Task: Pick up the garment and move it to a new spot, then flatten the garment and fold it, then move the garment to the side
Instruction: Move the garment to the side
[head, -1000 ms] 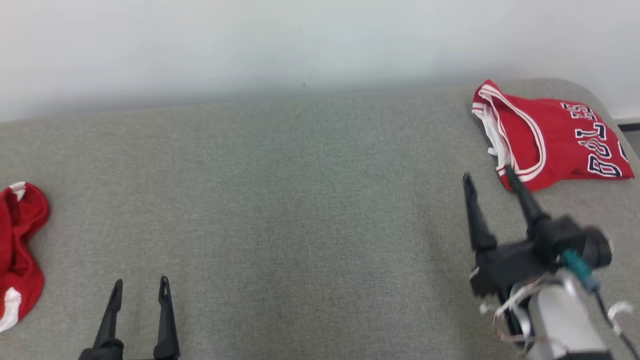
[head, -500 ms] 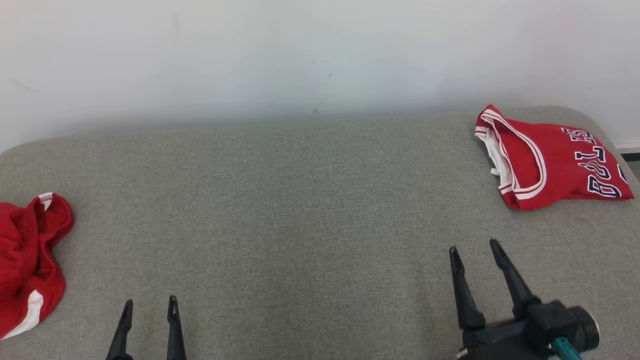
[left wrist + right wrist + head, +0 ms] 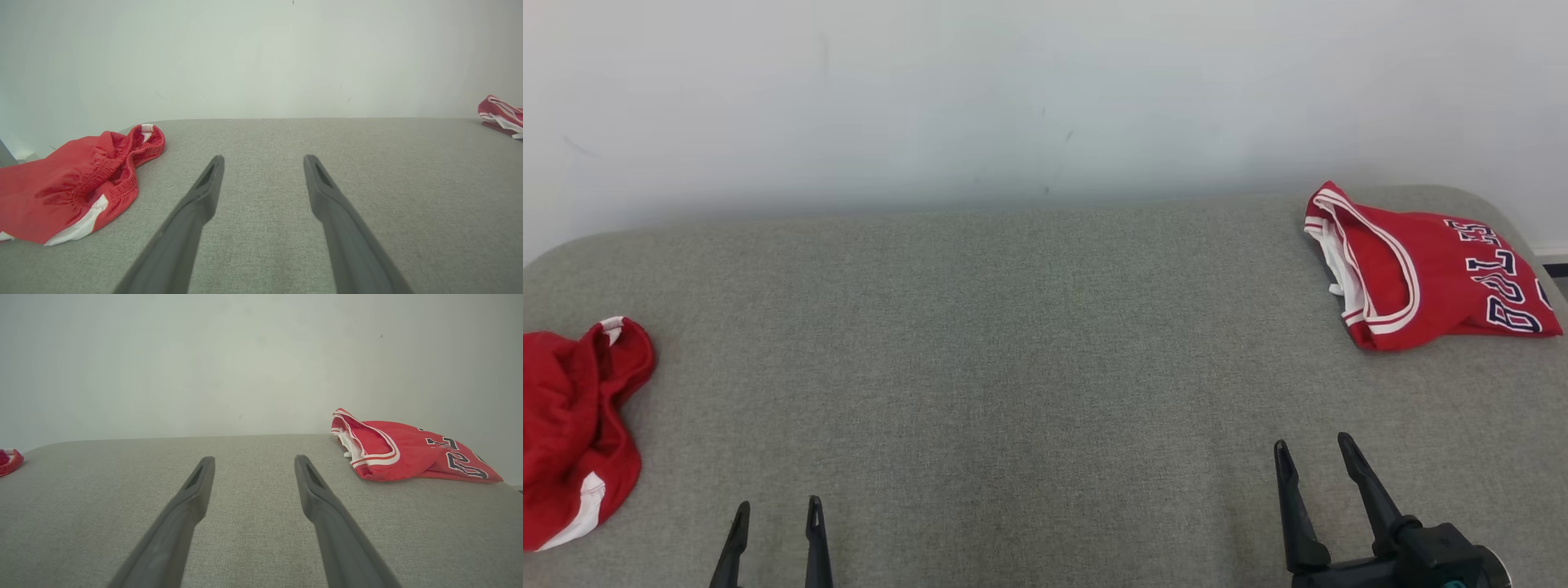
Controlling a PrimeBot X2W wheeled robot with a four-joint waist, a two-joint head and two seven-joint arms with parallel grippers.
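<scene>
Seemingly the last step is finished: the garment (image 3: 1421, 269) lies folded at the far right corner of the grey padded table (image 3: 1013, 343), lettering up, nothing touching it. The left claw (image 3: 778, 504) and the right claw (image 3: 1313, 441) hover by the near edge, both spread wide and empty. A crumpled red cloth (image 3: 572, 425) sits at the left edge. I judge that no further move on the garment is needed.

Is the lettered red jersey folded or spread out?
Folded: the jersey lies as a compact packet on the grey surface, trim edges stacked at one end.
</scene>
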